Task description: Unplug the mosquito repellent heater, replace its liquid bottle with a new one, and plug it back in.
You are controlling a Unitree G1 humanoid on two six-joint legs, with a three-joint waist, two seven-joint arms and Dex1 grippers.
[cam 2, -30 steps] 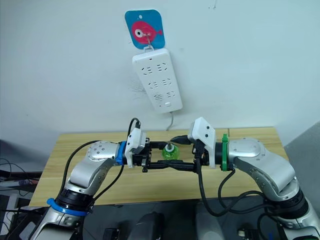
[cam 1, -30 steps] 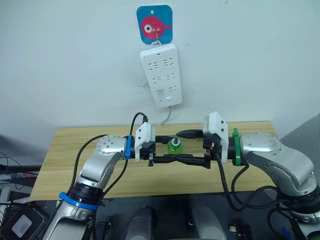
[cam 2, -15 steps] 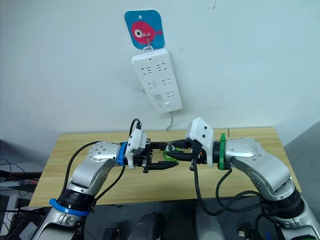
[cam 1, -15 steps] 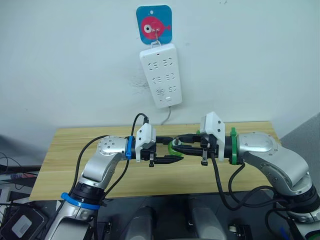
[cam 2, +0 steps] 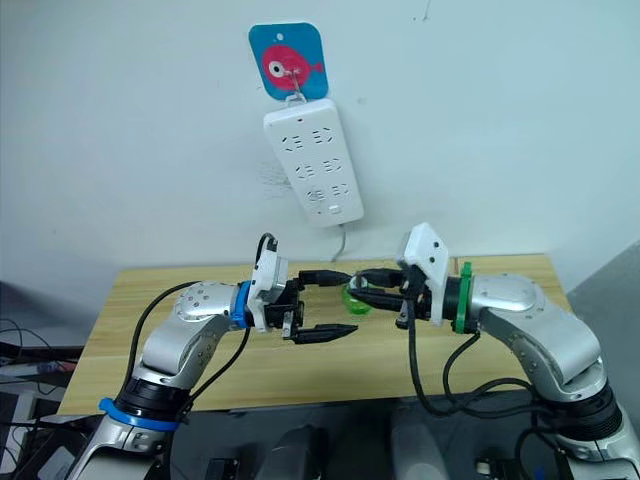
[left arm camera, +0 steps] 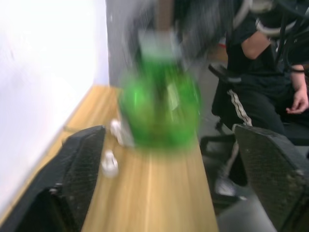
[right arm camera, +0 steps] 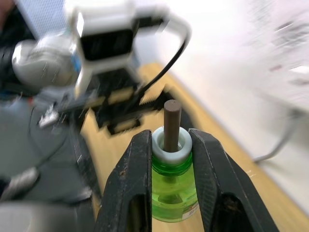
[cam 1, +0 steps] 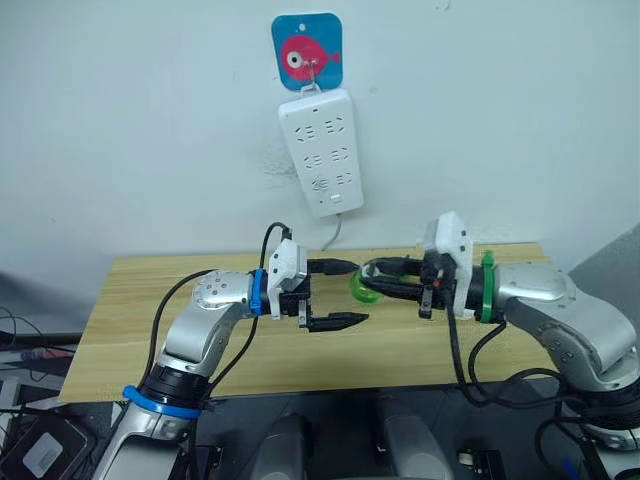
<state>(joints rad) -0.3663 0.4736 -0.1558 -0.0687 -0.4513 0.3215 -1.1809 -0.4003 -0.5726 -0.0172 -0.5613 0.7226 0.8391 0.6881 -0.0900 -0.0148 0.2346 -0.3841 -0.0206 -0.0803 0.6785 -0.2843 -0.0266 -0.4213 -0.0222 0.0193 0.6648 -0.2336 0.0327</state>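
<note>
My right gripper (cam 1: pixel 368 279) is shut on a green liquid bottle (right arm camera: pixel 170 195) with a white collar and a brown wick, its fingers (right arm camera: pixel 135 193) pressing both sides just under the collar. It holds the bottle above the middle of the wooden table (cam 1: pixel 130 300). My left gripper (cam 1: pixel 343 293) faces it from the left, a little apart, open wide with nothing between its fingers (left arm camera: pixel 77 179). In the left wrist view the bottle (left arm camera: pixel 159 111) hangs blurred just beyond the open fingers. The mosquito repellent heater is partly in view on the table, behind the bottle.
A white power strip (cam 1: pixel 320 150) hangs on the wall from a blue fish hook (cam 1: pixel 307 50), its cable running down behind the table. Two small white things (left arm camera: pixel 110 164) lie on the table near the wall. A person (left arm camera: pixel 260 63) sits beyond the table's end.
The right gripper closed on the bottle and drew back to the right with it. The left gripper's fingers spread wider and the bottle is out from between them.
</note>
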